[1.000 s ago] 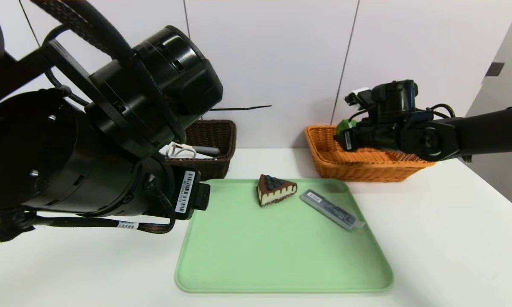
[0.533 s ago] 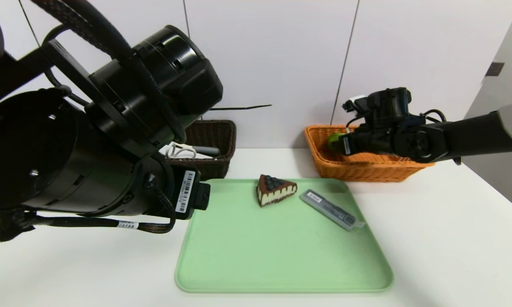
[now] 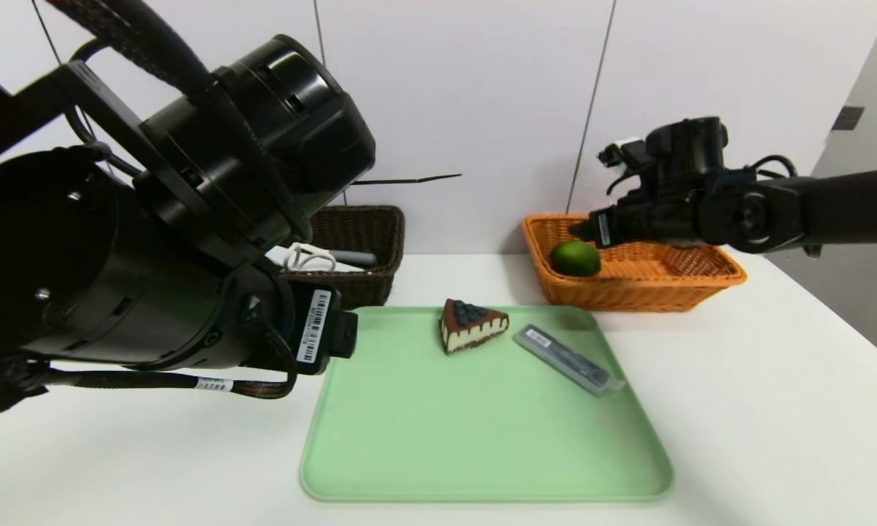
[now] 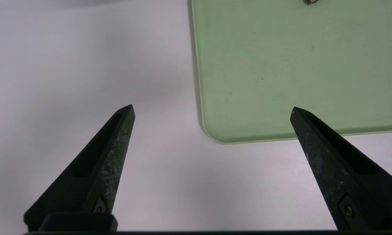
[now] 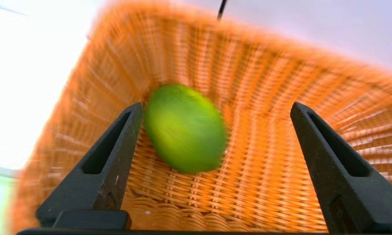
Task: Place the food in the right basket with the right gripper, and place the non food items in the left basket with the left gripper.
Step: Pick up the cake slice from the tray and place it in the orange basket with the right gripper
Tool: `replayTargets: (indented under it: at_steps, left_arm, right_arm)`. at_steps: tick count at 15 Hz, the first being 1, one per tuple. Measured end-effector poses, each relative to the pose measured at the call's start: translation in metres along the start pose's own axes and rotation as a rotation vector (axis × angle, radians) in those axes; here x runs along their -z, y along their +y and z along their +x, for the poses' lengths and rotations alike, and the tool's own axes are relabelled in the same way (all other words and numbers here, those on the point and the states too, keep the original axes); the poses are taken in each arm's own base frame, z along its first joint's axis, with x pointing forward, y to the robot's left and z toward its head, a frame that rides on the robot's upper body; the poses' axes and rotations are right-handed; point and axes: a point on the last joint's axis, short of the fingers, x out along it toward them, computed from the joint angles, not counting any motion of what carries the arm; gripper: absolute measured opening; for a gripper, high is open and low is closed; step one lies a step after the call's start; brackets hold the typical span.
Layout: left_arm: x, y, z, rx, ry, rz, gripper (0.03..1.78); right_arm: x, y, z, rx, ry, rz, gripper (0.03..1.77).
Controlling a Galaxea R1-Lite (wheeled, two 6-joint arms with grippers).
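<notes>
**Green Fruit Is Lying in the Right Basket**

Nearest, the left gripper [image 4: 212, 111] is waiting above the table beside the tray [image 3: 482, 494], its fingers standing wide apart. On the tray, the cake slice [image 3: 473, 326] and the grey packet [image 3: 564, 359] are remaining for sorting. Farther, the right gripper [image 5: 216, 106] is hanging over the orange basket [image 3: 632, 296], fingers now spread apart, no longer holding the green fruit [image 3: 576, 258]. So one food is being finished; the cake is probably coming next. Behind the left arm, the dark basket [image 3: 369, 288] is holding a white cabled thing [image 3: 308, 258].
</notes>
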Motion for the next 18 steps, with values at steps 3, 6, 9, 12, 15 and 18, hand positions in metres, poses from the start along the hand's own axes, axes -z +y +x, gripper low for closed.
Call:
replayTargets:
  at_steps: [3,6,9,12,15,18]
  left_arm:
    - [0.0,0.0,-0.001,0.001,-0.002,-0.003,1.69]
    - [0.0,0.003,-0.004,0.007,-0.009,-0.006,1.69]
    - [0.0,0.005,-0.006,0.01,-0.011,-0.011,1.69]
    - [0.001,0.006,-0.007,0.01,-0.011,-0.012,1.69]
    - [0.002,0.008,-0.008,0.008,-0.008,-0.01,1.69]
    - [0.003,0.01,-0.01,0.01,-0.012,-0.013,1.69]
  right_arm:
    - [-0.034,0.004,-0.035,-0.032,-0.059,-0.005,1.61]
    - [-0.054,0.022,-0.067,-0.131,-0.1,-0.025,1.64]
    - [-0.058,0.044,-0.08,-0.208,-0.099,-0.047,1.67]
    - [-0.054,0.069,-0.084,-0.376,-0.061,-0.081,1.68]
    - [-0.042,0.091,-0.086,-0.533,0.013,-0.115,1.69]
    - [-0.028,0.104,-0.085,-0.641,0.091,-0.153,1.69]
